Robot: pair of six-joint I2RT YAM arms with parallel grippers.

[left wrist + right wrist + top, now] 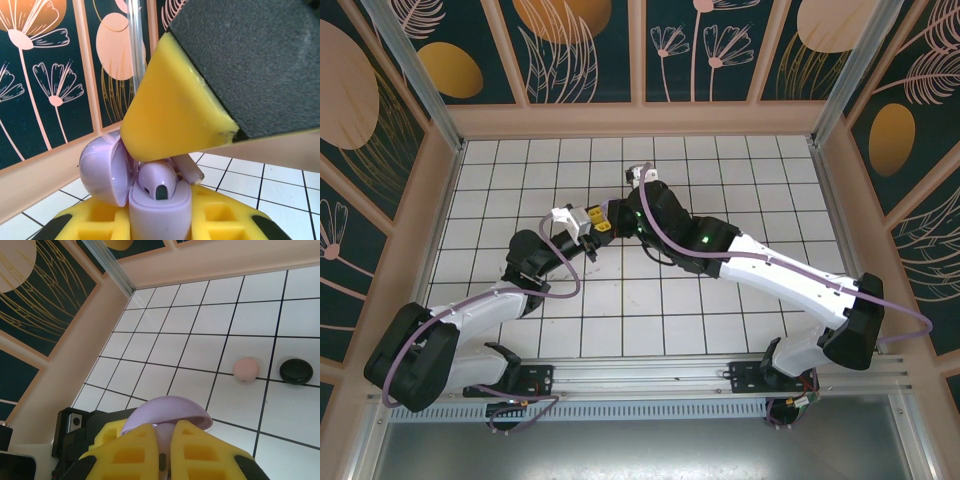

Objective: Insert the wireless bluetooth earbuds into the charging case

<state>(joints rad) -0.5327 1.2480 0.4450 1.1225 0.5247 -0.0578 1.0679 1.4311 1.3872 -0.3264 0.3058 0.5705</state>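
My left gripper (160, 225) is shut on the body of an open lilac charging case (160, 212), whose lid (100, 170) is tipped back to the left. A lilac earbud (156, 182) sits head-up in the case's well. My right gripper (167, 452) is shut on a lilac earbud (167, 437) and presses down right over the case, with the lid (167, 412) just beyond its fingertips. A lilac stem (192, 170) pokes out beside the right finger (170, 110). The two grippers, left (582, 222) and right (620, 215), meet above mid-table. The pink and black earbuds are out of view.
A round pink case (246, 370) and a round black case (296, 371) lie shut on the white tiled floor (190, 350), side by side. A peach wall rim (65, 375) borders the floor on the left. Both arms cross the middle of the table.
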